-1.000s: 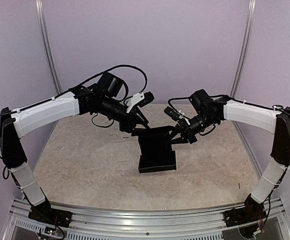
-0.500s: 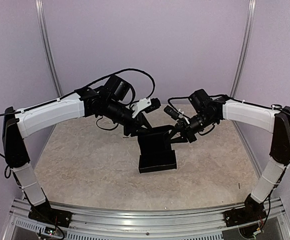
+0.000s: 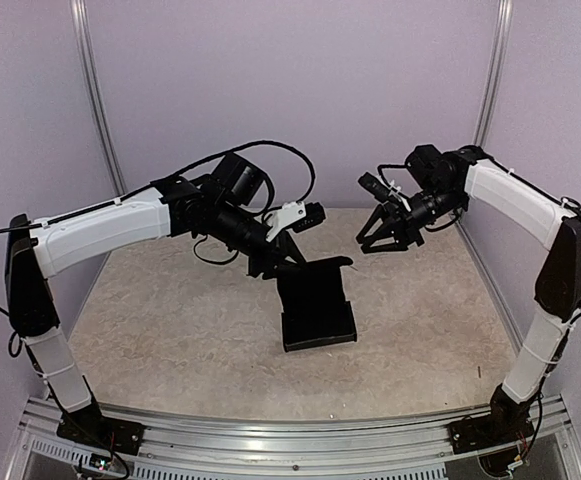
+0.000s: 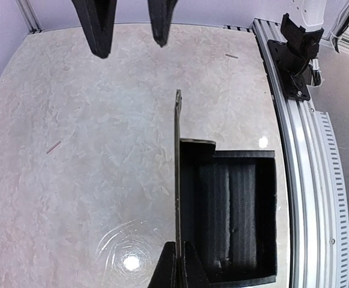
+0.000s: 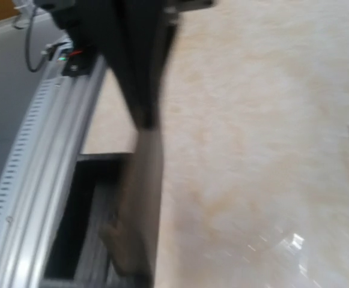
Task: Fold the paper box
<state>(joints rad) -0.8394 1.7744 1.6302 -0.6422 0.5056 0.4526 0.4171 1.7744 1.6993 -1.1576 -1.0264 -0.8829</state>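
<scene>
Top external view: the left pincer (image 3: pixel 292 252) pinches the upright flap of the paper box (image 3: pixel 318 312) above the table (image 3: pixel 170 320); the right pincer (image 3: pixel 382 240) hangs spread, well apart. One-sided grip could let the flap spring back or tip the box.

Both arms wear white link shells (image 3: pixel 100 228) over black joints, with looping black cables (image 3: pixel 270 150).

The matte black thin cardboard paper box (image 3: pixel 317 305) hangs above the middle of the tabletop as an open, shallow rectangular tray with low walls and a ribbed inner floor (image 4: pixel 231 210). One long flap (image 4: pixel 177 174) stands upright along its side, seen edge-on from the left wrist. In the right wrist view the box is blurred but can be made out.
</scene>
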